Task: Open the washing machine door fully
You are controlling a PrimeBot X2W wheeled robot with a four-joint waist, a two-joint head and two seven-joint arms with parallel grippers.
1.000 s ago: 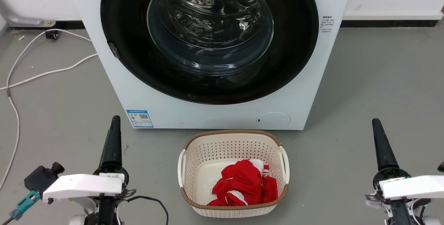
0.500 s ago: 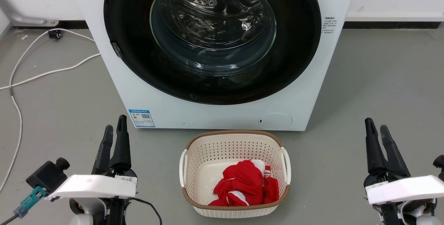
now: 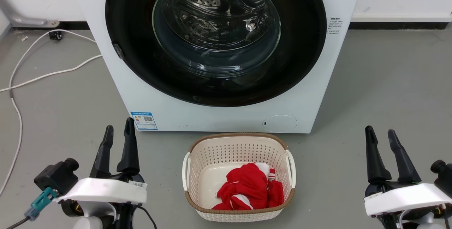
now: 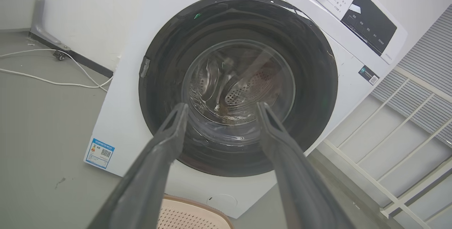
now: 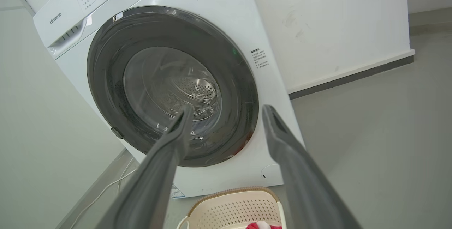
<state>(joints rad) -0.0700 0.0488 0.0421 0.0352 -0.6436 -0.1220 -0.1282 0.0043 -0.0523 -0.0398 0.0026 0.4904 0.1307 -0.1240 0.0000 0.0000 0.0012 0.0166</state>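
The left gripper (image 3: 120,124) and right gripper (image 3: 379,129), each with two long dark fingers, are now standing spread and empty as they were a second ago, flanking the cream perforated laundry basket (image 3: 238,140) holding a red garment (image 3: 250,186). Beyond it, the big white boxy washing machine (image 3: 219,118) is sitting with its round glossy black glass-centred door (image 3: 303,45) lying shut in the front, well apart from both grippers. The spreading is likely readying a grasp, with the opening itself already done.

Basket (image 3: 236,134) before the washing machine (image 3: 219,118), garment (image 3: 247,185) in it — cable (image 3: 56,72) at left
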